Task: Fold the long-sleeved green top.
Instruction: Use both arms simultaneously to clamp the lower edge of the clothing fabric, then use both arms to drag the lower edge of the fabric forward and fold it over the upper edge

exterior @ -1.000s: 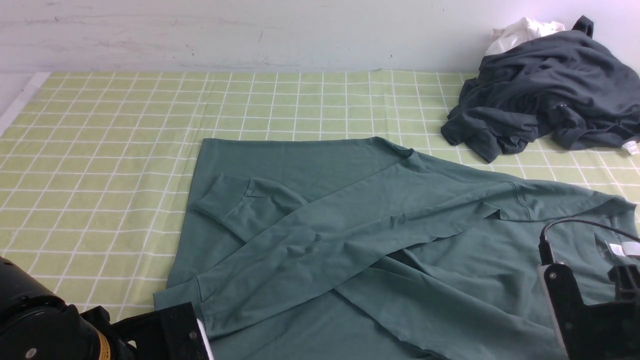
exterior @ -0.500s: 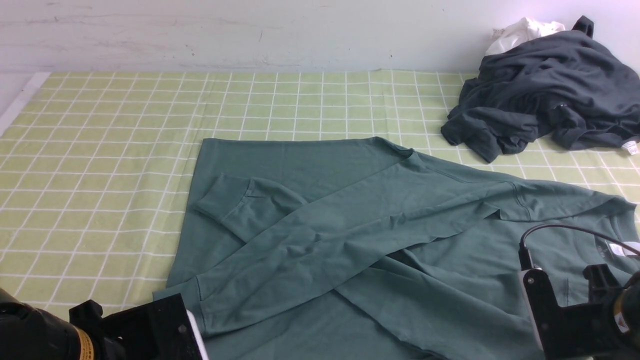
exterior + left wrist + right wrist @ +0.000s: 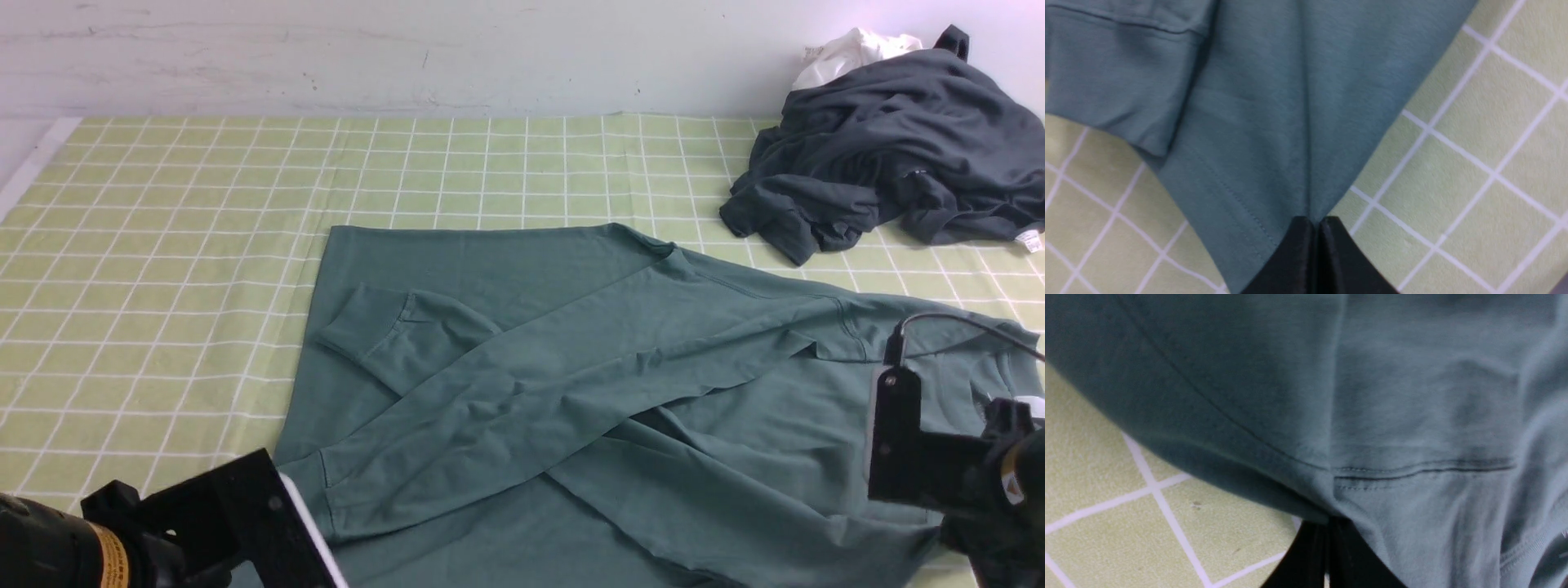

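While the green top [image 3: 571, 367] lies spread on the checked tablecloth [image 3: 163, 245] in the front view, much as it did a second ago, both arms have shifted at its near edge. The left arm [image 3: 237, 523] has crept forward at the hem corner, and the right arm [image 3: 922, 457] dipped and then moved in over the shoulder beside the neck label. Both sleeves are already crossed over the body. A dark garment [image 3: 890, 147] and a white cloth [image 3: 849, 53] sit together at the far right.

From the left wrist, the left gripper [image 3: 1316, 245] shows its jaws pressed together with the stitched hem corner pinched between them, a sleeve cuff [image 3: 1114, 81] lying close by.

From the right wrist, the right gripper [image 3: 1327, 547] was open a moment ago and has just clamped down. Its jaws now meet on the fabric edge right beside the shoulder seam [image 3: 1412, 471], with cloth bulging over the tips.

With both near corners apparently held, the grasping step looks nearly finished. The next move is probably to open the left gripper and close it again for a new hold while the right keeps its grip. A thin pinch on the right could slip when the cloth takes weight.
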